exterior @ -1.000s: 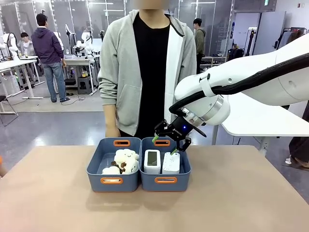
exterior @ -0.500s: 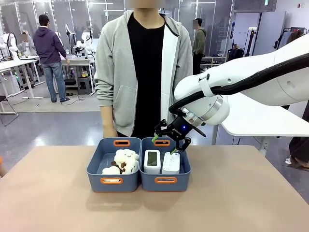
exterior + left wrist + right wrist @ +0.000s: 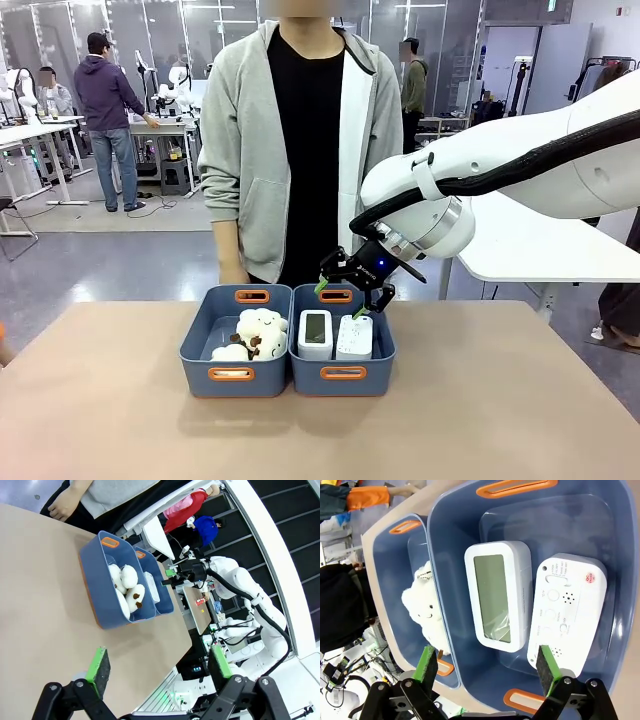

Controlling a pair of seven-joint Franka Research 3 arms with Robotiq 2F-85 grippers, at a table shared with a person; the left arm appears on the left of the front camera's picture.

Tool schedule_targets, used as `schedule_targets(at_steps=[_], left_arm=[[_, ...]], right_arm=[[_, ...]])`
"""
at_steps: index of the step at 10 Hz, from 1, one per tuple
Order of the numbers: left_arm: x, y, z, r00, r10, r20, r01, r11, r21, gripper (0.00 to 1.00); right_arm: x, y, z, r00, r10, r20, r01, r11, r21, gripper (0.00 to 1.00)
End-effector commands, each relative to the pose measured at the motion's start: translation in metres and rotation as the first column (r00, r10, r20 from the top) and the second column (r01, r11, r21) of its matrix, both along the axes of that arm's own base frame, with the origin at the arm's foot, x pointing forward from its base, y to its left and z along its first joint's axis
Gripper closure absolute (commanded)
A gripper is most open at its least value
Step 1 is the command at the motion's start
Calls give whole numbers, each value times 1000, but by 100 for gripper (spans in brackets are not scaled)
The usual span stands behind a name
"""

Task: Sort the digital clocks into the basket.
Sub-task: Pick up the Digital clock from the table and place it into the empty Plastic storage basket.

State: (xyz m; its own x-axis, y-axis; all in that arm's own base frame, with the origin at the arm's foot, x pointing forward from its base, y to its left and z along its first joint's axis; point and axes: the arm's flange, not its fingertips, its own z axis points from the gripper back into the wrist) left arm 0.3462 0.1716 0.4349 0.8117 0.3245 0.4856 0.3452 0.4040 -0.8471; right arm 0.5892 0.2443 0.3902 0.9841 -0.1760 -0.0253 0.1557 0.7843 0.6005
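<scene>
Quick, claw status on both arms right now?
Left claw: open, holding nothing, above the table.
Right claw: open, holding nothing, over the basket with both digital clocks inside.

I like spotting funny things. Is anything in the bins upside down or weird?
One clock in the right bin lies face down, its buttons and back label showing, while the other clock beside it shows its screen. Nothing looks spilled or broken.

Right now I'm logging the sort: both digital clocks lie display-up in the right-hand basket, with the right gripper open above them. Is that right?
Not quite. Both digital clocks are in the right-hand basket and the right gripper is open above them, but one clock lies display-up; the other clock shows its back, with buttons and printed labels. The right wrist view shows this.
</scene>
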Motion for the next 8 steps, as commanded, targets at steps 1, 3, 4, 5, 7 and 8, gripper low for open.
schedule_targets(at_steps=[1, 3, 4, 5, 7, 8], left_arm=[[1, 0, 1, 1000, 4, 25, -3, 1000, -25, 0], [1, 0, 1, 1000, 4, 25, -3, 1000, -25, 0], [1, 0, 1, 1000, 4, 25, -3, 1000, -25, 0], [1, 0, 1, 1000, 4, 25, -3, 1000, -25, 0], [1, 0, 1, 1000, 4, 25, -3, 1000, -25, 0], [1, 0, 1, 1000, 4, 25, -3, 1000, -25, 0]], right_arm=[[-13, -15, 17, 1000, 1, 8, -1, 1000, -14, 0], [-56, -52, 67, 991, -50, 121, 51, 999, -10, 0], [-74, -80, 86, 994, -59, 93, 49, 994, 101, 0], [-84, -119, 100, 996, -68, 60, 53, 973, 224, 0], [-109, -199, 117, 999, -12, 46, -6, 929, 369, 0], [-116, -231, 119, 998, 9, 70, -39, 897, 440, 0]])
